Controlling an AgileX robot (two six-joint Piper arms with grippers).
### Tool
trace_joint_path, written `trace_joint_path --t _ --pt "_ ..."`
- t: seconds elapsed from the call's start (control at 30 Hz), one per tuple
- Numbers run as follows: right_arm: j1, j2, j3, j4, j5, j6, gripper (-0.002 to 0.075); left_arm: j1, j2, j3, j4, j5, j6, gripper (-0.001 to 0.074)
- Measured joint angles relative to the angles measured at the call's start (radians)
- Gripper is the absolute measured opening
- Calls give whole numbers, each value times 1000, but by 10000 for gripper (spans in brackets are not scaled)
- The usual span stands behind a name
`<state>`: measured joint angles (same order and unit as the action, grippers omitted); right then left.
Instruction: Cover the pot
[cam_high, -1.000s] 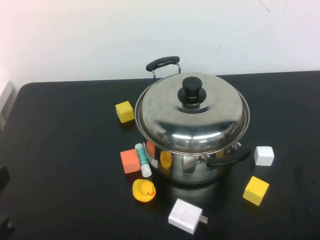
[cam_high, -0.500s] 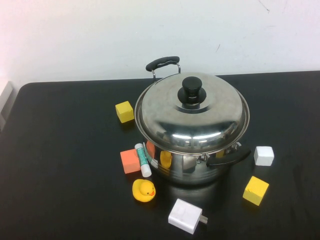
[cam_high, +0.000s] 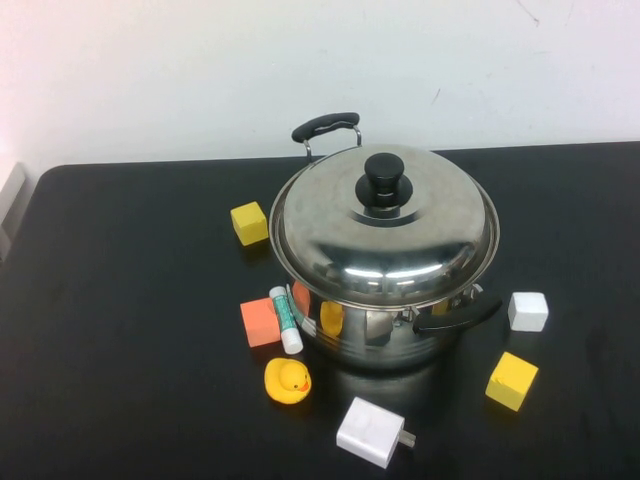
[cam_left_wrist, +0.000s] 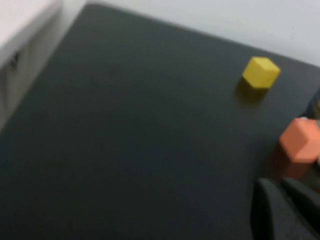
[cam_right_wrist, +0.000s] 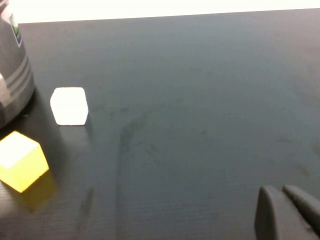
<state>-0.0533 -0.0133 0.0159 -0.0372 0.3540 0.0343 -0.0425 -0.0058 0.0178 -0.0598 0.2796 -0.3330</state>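
The large shiny steel pot (cam_high: 385, 335) with two black side handles stands mid-table. The domed steel lid (cam_high: 385, 235) with a black knob (cam_high: 384, 180) rests on it, tilted slightly toward the front. Neither arm shows in the high view. My left gripper (cam_left_wrist: 282, 197) is shut and empty, held well above table height at the left, away from the orange block (cam_left_wrist: 300, 142). My right gripper (cam_right_wrist: 280, 197) is shut and empty over the right part of the table; a sliver of the pot's wall (cam_right_wrist: 12, 75) shows in its view.
Around the pot lie two yellow blocks (cam_high: 249, 222) (cam_high: 512, 380), an orange block (cam_high: 260, 322), a white block (cam_high: 528, 311), a glue stick (cam_high: 286, 319), a yellow rubber duck (cam_high: 288, 381) and a white charger (cam_high: 371, 432). A white wall runs behind the black table (cam_high: 120, 300).
A dark part of the left arm at the lower-left edge of the high view one second ago has gone out of view. The pot and lid have not moved.
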Motion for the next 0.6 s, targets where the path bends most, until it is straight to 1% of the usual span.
trace_joint_path --t 0.13,0.6 --pt "0 0 0 0 0 0 -2 0 -4 0 -12 30 -37 0" --pt "0 0 0 0 0 0 -2 0 -4 0 -14 30 -48 0"
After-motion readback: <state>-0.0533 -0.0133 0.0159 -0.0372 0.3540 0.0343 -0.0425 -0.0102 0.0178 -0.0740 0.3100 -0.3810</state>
